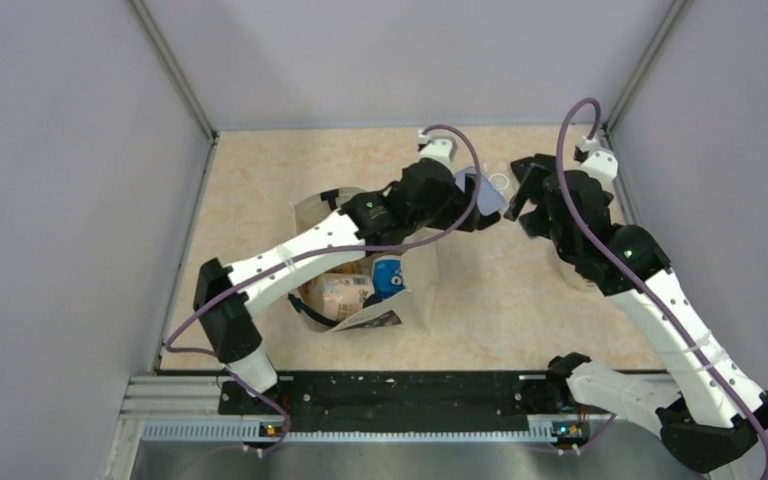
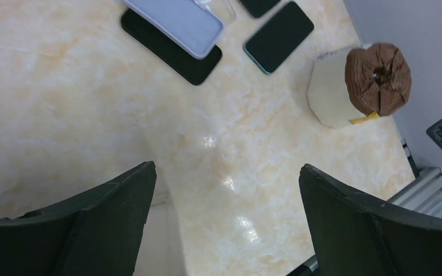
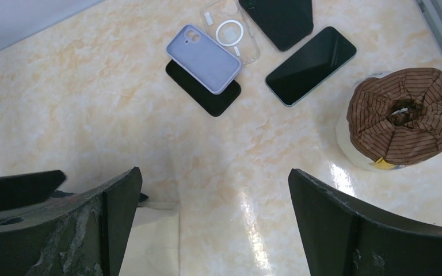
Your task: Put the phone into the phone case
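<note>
Both gape wide and empty, left hand (image 2: 227,168) and right hand (image 3: 214,172); the teal-edged phone (image 3: 311,66) lies flat on the worktop (image 3: 92,103), near the clear case (image 3: 230,31); I'd pinch it across its long edges, squarely from above, avoiding the roll (image 3: 403,115) beside it.

From here I make out a lilac case (image 3: 204,58), a black phone (image 3: 216,102), a clear case (image 3: 231,33) with a white ring, a black-screened phone (image 3: 311,65) edged teal, a white roll (image 3: 403,115) capped in brown pinstripes, and a cream tabletop (image 3: 92,115) marbled orange.
</note>
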Available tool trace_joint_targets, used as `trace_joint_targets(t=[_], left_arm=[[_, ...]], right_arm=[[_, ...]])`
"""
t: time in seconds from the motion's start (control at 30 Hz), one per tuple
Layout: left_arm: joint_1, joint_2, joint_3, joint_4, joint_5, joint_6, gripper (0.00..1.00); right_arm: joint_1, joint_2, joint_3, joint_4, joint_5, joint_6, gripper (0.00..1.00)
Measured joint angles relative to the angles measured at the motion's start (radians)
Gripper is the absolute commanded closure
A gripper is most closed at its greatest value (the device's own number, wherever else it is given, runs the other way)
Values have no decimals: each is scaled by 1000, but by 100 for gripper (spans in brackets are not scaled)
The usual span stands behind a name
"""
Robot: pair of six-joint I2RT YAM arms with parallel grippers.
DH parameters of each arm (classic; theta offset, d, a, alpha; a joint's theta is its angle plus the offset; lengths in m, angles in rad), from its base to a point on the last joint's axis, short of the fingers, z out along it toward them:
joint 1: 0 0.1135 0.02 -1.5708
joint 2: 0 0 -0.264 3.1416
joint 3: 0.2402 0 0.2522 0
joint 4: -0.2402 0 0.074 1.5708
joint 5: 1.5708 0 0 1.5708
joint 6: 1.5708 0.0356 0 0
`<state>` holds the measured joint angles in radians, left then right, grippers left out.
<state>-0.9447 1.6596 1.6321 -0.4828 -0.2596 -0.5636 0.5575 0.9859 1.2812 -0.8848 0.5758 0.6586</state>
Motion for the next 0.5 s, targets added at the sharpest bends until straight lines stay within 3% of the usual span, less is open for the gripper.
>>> trace_joint_targets(t=[0.5], left_arm=[[-148,132,-214,113,70,-111,1]], right_arm=[[0,47,2,-36,-29,0,1]])
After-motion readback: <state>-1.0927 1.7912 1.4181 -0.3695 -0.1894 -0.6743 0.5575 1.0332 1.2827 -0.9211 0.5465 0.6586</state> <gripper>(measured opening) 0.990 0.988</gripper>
